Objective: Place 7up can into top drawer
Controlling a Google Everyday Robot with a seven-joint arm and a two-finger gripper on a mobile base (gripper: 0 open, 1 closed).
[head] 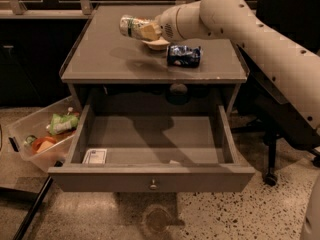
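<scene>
The 7up can (131,26), pale green and white with a silver end, is held sideways in the air above the grey table (110,59). My gripper (147,31) is shut on the can's right end, at the tip of the white arm coming in from the right. The top drawer (150,176) stands pulled open below the table, its flat front with a small round knob (153,185) towards the camera. The can is above the table's back half, behind the open drawer.
A pale bowl (158,44) sits on the table under the gripper, with a dark blue and white can (183,55) lying to its right. A white card (95,156) lies in the drawer's front left corner. A clear bin (40,134) of snacks stands on the floor at left. A chair base (270,176) is at right.
</scene>
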